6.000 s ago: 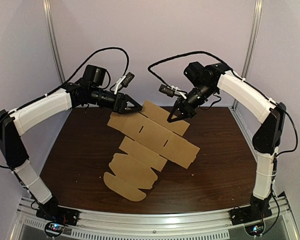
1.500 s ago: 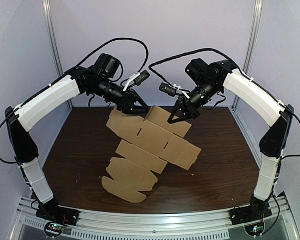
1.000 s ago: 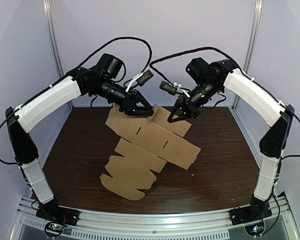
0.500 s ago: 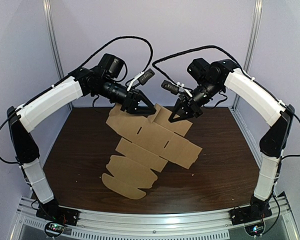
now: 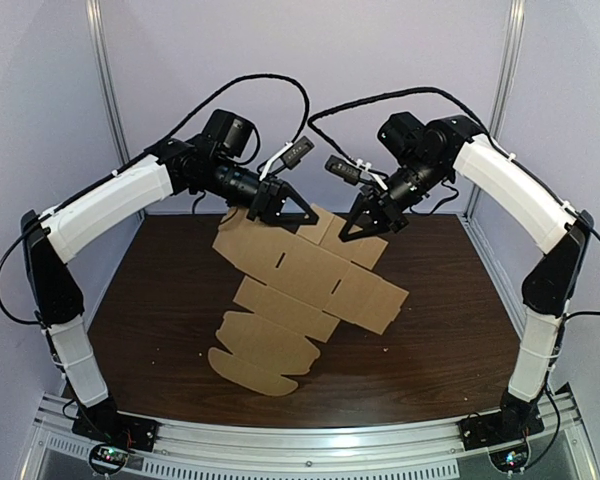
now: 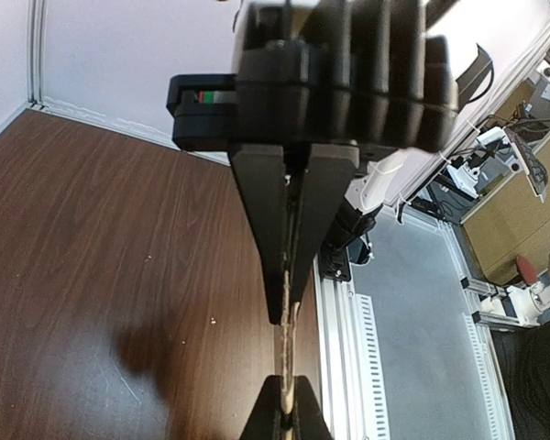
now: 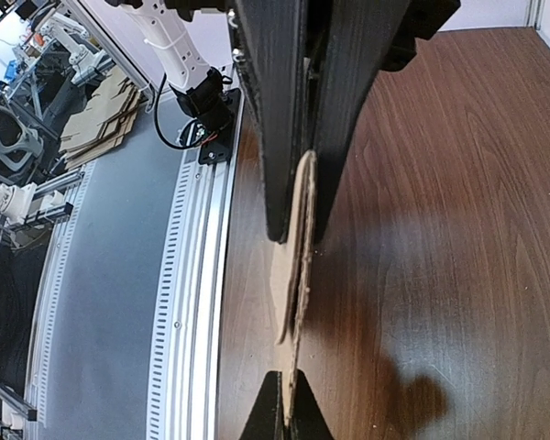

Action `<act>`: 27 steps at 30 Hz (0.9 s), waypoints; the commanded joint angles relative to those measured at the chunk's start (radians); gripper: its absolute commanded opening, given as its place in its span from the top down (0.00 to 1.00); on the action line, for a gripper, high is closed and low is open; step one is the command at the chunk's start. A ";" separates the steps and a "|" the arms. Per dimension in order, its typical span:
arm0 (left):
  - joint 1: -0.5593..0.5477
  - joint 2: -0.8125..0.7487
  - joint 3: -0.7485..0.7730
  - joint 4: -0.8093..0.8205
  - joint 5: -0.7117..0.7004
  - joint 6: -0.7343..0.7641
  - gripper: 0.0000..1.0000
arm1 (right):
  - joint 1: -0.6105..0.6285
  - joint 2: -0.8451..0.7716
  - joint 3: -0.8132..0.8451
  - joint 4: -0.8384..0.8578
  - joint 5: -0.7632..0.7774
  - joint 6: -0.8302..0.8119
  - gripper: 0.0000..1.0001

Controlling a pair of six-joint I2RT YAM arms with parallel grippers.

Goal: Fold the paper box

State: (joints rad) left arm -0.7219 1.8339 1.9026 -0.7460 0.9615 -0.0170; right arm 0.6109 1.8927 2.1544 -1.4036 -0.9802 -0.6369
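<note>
The left claw [image 5: 307, 216] and right claw [image 5: 347, 236] have risen, raising the box [image 5: 310, 275] at 12 o'clock. Each pinches that edge; folding is judged barely begun.

1 high rear view over table [image 5: 450, 330]; 2 close wrist views down their fingers [image 6: 261, 229], table shared.

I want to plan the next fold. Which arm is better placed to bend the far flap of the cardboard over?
Probably the left. The left fingers clamp the raised far flap of the cardboard blank; the right fingers pinch the panel beside it and could hold it steady.
</note>
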 commanded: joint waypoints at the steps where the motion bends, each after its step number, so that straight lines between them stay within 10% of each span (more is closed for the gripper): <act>1: -0.010 0.020 -0.004 0.033 -0.045 -0.016 1.00 | 0.010 -0.056 0.009 0.051 -0.053 0.042 0.99; 12: -0.010 -0.074 -0.058 0.070 -0.122 0.001 1.00 | -0.244 -0.170 -0.176 0.263 -0.179 0.271 0.71; 27: -0.007 -0.173 -0.219 0.315 -0.255 -0.121 1.00 | -0.221 -0.164 -0.324 0.317 -0.152 0.305 0.49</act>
State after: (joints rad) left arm -0.7277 1.6928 1.7058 -0.5179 0.7532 -0.1104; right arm 0.3691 1.7123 1.8259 -1.0851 -1.1221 -0.3325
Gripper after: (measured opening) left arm 0.036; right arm 0.514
